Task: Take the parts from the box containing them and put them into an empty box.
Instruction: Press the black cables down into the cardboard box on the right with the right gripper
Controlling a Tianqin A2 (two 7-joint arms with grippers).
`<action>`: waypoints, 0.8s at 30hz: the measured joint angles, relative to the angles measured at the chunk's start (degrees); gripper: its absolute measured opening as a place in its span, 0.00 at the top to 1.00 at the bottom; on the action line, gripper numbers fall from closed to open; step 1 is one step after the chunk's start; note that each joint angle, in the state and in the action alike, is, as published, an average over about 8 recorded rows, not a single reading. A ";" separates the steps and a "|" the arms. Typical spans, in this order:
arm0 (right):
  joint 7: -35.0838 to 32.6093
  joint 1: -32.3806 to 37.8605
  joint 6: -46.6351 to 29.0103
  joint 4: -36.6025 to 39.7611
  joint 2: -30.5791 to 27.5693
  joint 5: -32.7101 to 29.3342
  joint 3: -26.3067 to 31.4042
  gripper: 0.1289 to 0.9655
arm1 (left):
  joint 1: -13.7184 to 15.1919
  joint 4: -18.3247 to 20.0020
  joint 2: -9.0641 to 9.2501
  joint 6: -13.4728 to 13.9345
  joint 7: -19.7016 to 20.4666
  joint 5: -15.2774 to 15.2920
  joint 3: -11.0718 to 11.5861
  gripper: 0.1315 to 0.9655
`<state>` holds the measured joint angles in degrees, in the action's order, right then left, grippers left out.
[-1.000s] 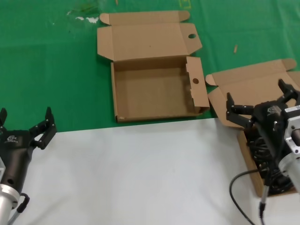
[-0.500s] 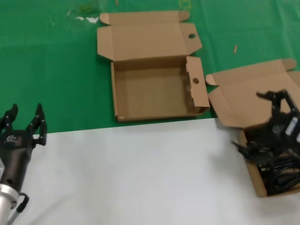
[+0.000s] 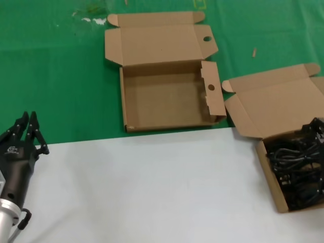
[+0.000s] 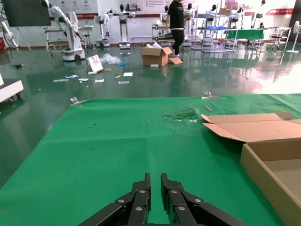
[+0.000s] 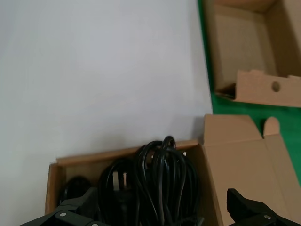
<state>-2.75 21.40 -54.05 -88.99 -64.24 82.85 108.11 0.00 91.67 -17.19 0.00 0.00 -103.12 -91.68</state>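
Left gripper: matte black body showing a small white logo, black segmented fingers carrying small silver screws along each link. Wrist behind it is turning into a silver metal collar with a thin black cable looping beside it. Right gripper: only black finger tips showing, same silver screw heads on them.

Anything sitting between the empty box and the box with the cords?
No. In the head view only a bare strip of green cloth separates the empty box from the cord box.
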 joint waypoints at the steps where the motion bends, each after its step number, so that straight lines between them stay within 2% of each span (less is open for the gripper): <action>1: -1.14 1.48 -1.15 1.23 0.57 -0.58 0.67 0.00 | 0.00 0.00 0.00 0.00 0.00 0.00 0.00 0.62; 4: -3.94 5.32 -3.44 4.70 2.61 -2.19 2.36 0.00 | 0.00 0.00 0.00 0.00 0.00 0.00 0.00 0.62; 10: -6.76 10.33 -4.74 9.66 6.64 -4.68 4.47 0.00 | 0.00 0.00 0.00 0.00 0.00 0.00 0.00 0.89; 12: -7.26 11.33 -4.82 10.70 7.59 -5.31 4.93 0.05 | 0.00 0.00 0.00 0.00 0.01 0.00 0.00 0.98; 24: -8.41 13.53 -5.40 14.06 9.25 -7.14 5.86 0.33 | 0.00 0.00 0.00 0.00 0.03 0.01 0.00 0.99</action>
<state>-11.16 34.93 -59.45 -74.93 -54.99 75.71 113.97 0.00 91.67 -17.19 0.00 0.03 -103.11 -91.68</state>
